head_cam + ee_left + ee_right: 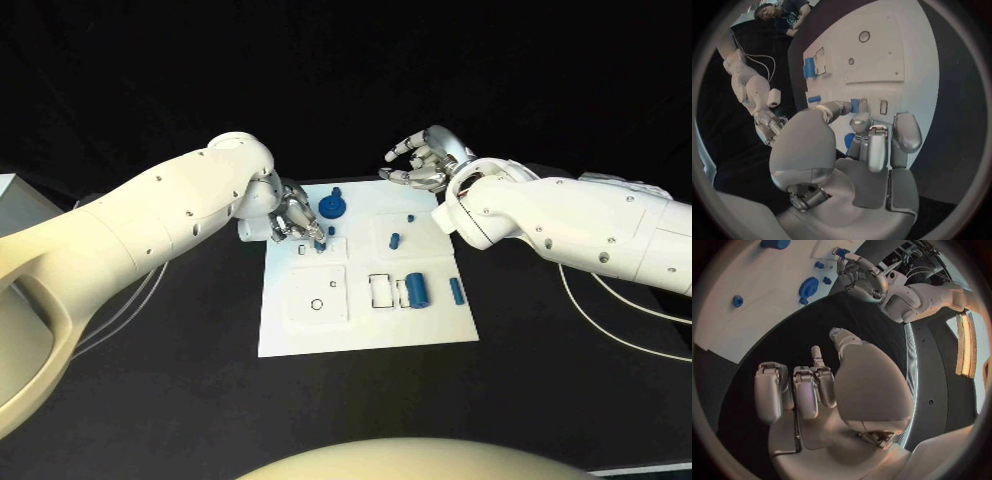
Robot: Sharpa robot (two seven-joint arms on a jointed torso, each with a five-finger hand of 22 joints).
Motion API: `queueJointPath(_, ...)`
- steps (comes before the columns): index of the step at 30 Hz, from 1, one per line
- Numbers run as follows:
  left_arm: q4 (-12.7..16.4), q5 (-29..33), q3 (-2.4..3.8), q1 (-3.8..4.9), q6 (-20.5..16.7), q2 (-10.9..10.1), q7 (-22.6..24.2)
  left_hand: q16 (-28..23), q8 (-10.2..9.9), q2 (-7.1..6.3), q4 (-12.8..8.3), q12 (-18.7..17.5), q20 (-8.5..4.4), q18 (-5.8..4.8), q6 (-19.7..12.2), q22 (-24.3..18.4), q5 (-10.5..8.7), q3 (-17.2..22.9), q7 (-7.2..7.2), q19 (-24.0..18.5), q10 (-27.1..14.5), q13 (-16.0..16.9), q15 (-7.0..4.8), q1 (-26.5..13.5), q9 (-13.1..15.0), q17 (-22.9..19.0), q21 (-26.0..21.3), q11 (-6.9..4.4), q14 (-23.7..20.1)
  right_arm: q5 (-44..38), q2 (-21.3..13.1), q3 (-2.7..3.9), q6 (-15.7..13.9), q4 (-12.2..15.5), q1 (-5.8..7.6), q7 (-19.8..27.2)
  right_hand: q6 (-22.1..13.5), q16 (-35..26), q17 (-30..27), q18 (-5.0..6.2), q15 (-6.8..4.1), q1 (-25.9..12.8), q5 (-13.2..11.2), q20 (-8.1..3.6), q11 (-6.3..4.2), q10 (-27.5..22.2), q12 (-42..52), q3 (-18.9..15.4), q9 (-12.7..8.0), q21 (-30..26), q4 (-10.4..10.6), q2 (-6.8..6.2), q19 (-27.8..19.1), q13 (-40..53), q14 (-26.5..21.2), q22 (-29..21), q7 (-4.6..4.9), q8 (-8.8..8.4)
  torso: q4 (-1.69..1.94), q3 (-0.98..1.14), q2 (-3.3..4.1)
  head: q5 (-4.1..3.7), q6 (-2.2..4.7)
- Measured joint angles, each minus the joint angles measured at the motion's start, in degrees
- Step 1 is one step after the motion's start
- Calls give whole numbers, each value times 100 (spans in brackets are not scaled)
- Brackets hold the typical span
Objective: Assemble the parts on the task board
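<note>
Left hand [300, 226] lowered fingertips-down onto task board [361, 325], small blue part [854, 105] pinched, right hand [420, 160] raised beyond board's far edge, fingers curled, nothing held

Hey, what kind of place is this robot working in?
Most likely a robotics lab or test bench: a white task board with small blue parts lies on a black table, and loose cables trail beside the arms.

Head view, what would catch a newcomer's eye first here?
The white task board in the middle of the black table, dotted with small blue parts. The left hand reaches down onto its far left corner, fingertips at a small blue piece, while the right hand hangs curled beyond the board's far edge, holding nothing.
</note>
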Motion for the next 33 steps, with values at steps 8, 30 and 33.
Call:
queueJointPath(8,-28,-35,-15,-4,-63,33,-2,0,0,0,0,21,0,0,0,0,7,0,0,0,2,18,0,0,0,0,0,-2,0,-1,1,0,0,2,0,0,0,0,0,0,0,0,0,0,0,0,0,0,0,0,0,0,0,0,0,0,0,0,1,3,-5,-5,-12)
queueJointPath(30,-105,-110,-76,-33,-120,65,-6,0,-21,0,0,23,0,0,-1,-2,54,0,-1,0,23,19,0,0,1,0,0,-21,0,-1,10,0,-3,4,0,3,1,0,0,0,0,0,0,0,0,0,0,16,0,0,16,0,0,0,0,-2,-1,0,2,-3,-5,-2,-35)
queueJointPath(33,-119,-118,-78,-38,-134,66,-6,0,-19,0,0,23,0,0,-1,-2,54,0,-1,0,23,19,0,0,1,0,0,-21,0,-1,10,0,-3,5,0,4,1,0,0,0,0,0,0,0,0,0,0,16,0,0,16,0,0,0,0,-3,-1,0,2,-2,-5,-2,-38)
